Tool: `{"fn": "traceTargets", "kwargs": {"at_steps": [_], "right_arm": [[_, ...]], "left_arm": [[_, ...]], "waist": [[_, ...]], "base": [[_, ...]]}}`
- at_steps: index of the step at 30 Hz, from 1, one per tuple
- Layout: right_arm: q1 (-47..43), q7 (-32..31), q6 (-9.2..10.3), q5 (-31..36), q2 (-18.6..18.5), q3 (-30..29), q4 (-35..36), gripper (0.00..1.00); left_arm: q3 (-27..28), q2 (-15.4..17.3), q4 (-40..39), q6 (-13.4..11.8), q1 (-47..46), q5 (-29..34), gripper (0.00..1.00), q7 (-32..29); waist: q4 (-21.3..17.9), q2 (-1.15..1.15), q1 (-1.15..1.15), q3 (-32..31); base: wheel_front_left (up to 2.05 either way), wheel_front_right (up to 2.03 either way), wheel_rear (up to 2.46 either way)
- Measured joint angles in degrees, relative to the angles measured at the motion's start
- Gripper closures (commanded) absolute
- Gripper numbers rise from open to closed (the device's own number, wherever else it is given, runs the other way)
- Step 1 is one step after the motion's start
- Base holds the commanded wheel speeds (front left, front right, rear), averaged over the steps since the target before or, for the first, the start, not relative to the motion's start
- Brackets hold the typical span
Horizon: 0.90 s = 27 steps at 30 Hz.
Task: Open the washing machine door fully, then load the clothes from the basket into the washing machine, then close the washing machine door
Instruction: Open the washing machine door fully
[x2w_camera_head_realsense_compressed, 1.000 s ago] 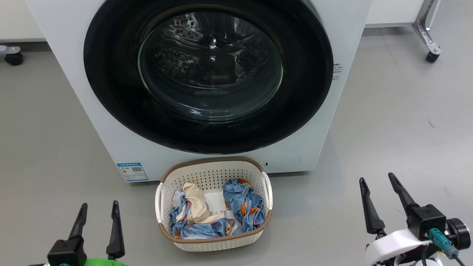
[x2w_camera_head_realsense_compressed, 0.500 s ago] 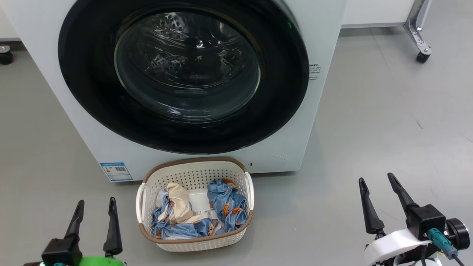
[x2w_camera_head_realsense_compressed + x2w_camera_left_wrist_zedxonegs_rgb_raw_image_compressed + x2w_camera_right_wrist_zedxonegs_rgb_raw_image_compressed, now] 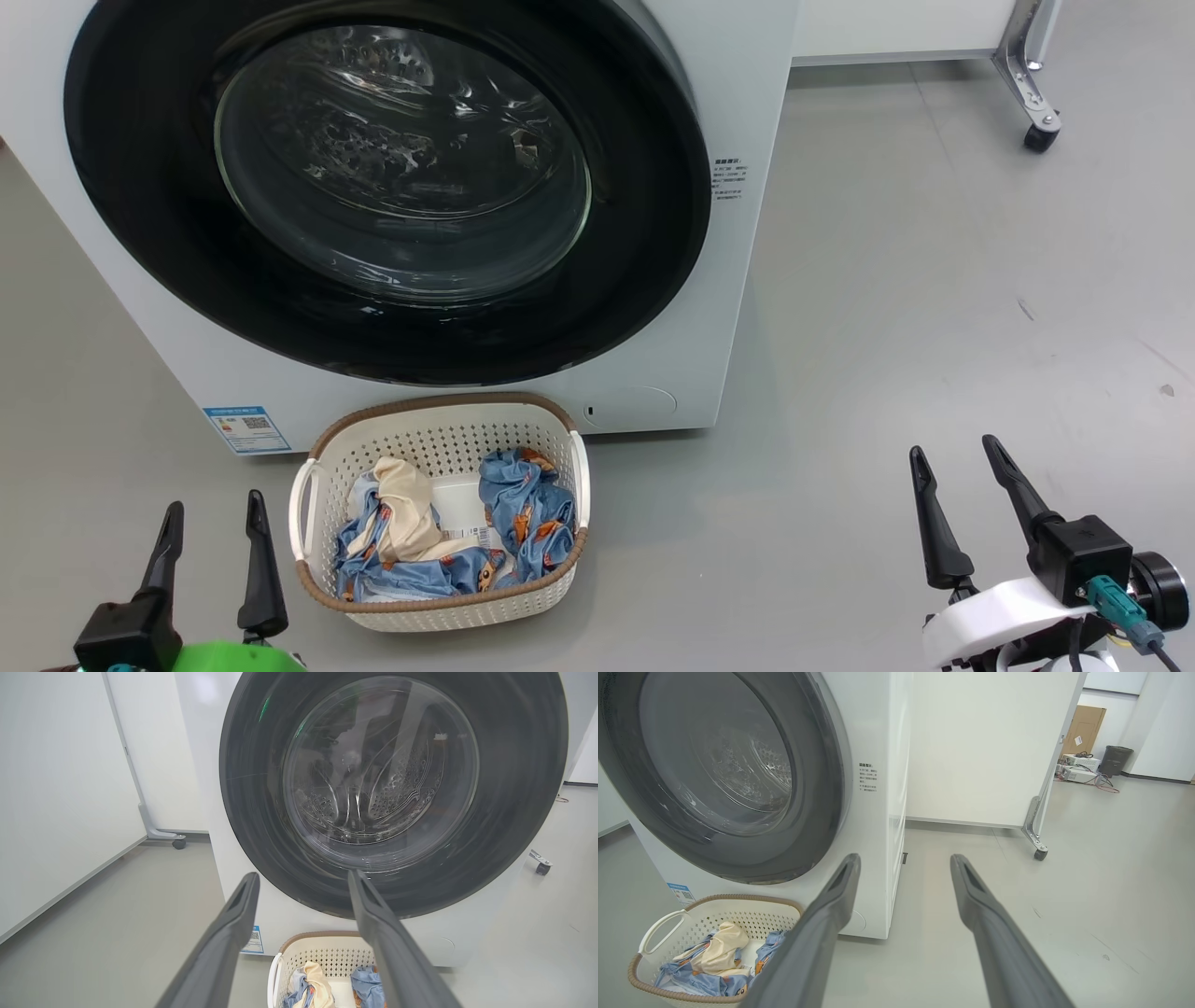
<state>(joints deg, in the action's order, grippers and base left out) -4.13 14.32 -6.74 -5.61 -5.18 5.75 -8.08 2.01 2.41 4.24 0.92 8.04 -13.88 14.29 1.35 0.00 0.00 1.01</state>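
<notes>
Door (image 3: 392, 187) shut, clothes (image 3: 523, 509) in basket (image 3: 439, 607), left gripper (image 3: 215, 504) and right gripper (image 3: 954, 448) spread, empty: opening not begun, next means reaching door's edge.

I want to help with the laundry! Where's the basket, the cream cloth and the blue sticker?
basket (image 3: 439, 612), head view, front perforated wall.
cream cloth (image 3: 404, 513), head view, bunched middle.
blue sticker (image 3: 246, 428), head view, its centre.

Closed black door (image 3: 644, 233) on white washing machine (image 3: 738, 84); clothes (image 3: 523, 513) in cream basket (image 3: 439, 448)
</notes>
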Motion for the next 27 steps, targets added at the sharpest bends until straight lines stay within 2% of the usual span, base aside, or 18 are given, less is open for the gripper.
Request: {"fn": "traceTargets", "kwargs": {"at_steps": [18,19,20,21,24,27], "right_arm": [[0.01,0.0,-0.24,-0.67,0.66,-2.01,0.98,0.0],[0.01,0.0,-0.25,-0.67,0.66,-2.0,1.03,0.5],[0.01,0.0,-0.25,-0.79,0.67,-1.91,1.02,0.82],[0.01,0.0,-0.25,-0.81,0.67,-1.74,1.0,1.0],[0.0,0.0,-0.25,-0.97,0.76,-1.55,1.0,1.0],[-0.13,0.0,-0.26,-5.46,2.08,-3.03,1.34,1.0]], "left_arm": [[0.02,0.0,-0.14,0.0,0.02,-0.91,0.0,0.0],[0.0,0.0,-0.13,0.0,0.02,-0.99,0.0,0.0],[-0.02,0.0,-0.12,0.01,0.02,-1.2,0.0,0.0],[-0.04,0.0,-0.09,0.01,0.02,-1.31,0.0,0.0],[-0.08,0.0,-0.05,0.04,0.02,-1.31,0.0,0.0],[-0.08,0.0,-0.04,0.04,0.08,-1.35,0.0,0.0]], "waist": [[-0.23,0.0,0.0,0.32],[-0.21,0.0,0.0,0.31],[-0.19,0.0,0.0,0.31],[-0.15,0.0,0.0,0.3],[-0.02,0.0,0.0,0.28],[0.14,0.0,0.0,0.23]], "base": [[0.17,0.17,-0.35],[0.0,0.0,0.0],[0.0,0.0,0.0],[0.0,0.0,0.0],[0.0,0.0,0.0],[0.0,0.0,0.0]]}}
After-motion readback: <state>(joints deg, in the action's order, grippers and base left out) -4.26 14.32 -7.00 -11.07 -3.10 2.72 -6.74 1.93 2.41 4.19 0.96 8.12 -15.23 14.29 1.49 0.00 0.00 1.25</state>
